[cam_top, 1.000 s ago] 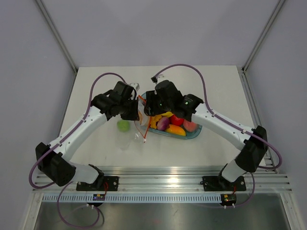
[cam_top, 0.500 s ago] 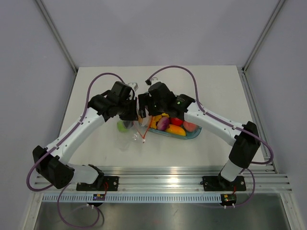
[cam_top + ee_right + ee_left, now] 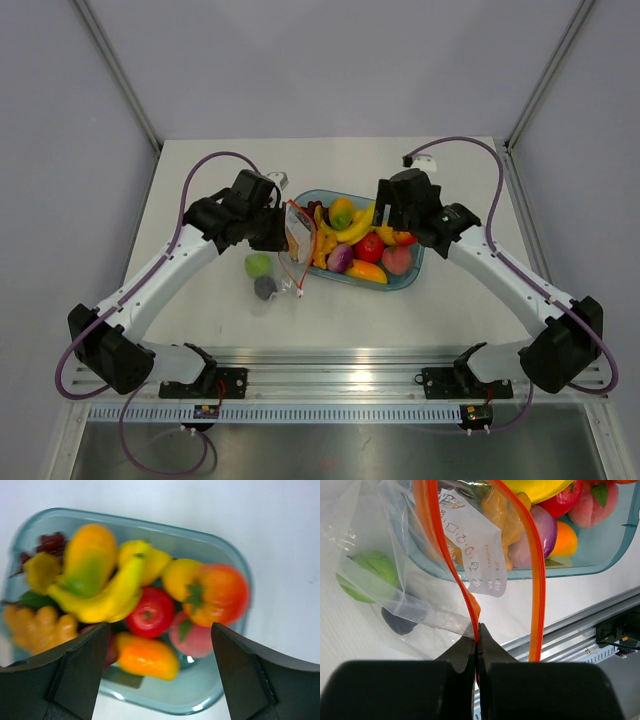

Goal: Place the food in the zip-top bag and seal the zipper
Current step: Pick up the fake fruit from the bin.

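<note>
Right end effector (image 3: pixel 386 212) withdrawn over tray (image 3: pixel 408 274), left wrist shows zipper (image 3: pixel 470 605) pinched

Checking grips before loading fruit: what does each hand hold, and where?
Left hand pinches the bag by its orange zipper strip; right hand, open over the tray, holds nothing.

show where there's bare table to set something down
Free: far strip of the pale table behind the blue-tinted clear oval tray, and the near strip between tray and metal rail. Crowded: left of the tray, around the clear floppy bag, a green toy fruit and a dark one.
</note>
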`<action>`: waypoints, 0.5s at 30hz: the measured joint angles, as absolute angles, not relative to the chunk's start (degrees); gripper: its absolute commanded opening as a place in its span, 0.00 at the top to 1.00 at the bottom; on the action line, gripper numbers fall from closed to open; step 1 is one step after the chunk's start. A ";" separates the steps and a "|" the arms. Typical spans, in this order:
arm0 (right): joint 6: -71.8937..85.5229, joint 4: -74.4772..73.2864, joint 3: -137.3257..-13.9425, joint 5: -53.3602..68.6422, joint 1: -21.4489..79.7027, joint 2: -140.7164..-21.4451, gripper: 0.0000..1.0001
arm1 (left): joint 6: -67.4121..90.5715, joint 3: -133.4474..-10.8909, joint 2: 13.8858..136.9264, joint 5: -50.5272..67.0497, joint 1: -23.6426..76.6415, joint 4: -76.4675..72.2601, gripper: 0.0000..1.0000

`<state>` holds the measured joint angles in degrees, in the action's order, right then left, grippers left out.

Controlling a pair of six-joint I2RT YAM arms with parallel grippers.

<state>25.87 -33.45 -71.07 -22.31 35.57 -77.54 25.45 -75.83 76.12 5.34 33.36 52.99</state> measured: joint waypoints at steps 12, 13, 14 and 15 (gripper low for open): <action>21.67 -34.76 -67.24 -21.26 24.86 -81.52 0.00 | 25.45 -75.83 76.12 5.39 33.41 52.73 1.00; 21.43 -34.59 -66.92 -20.95 24.25 -81.80 0.00 | 25.45 -75.83 76.12 5.39 33.41 52.71 1.00; 21.15 -34.30 -66.54 -20.45 23.46 -82.19 0.01 | 25.45 -75.83 76.12 5.37 33.41 52.69 1.00; 20.84 -34.02 -66.28 -20.05 22.83 -82.54 0.00 | 25.45 -75.83 76.12 5.37 33.41 52.66 1.00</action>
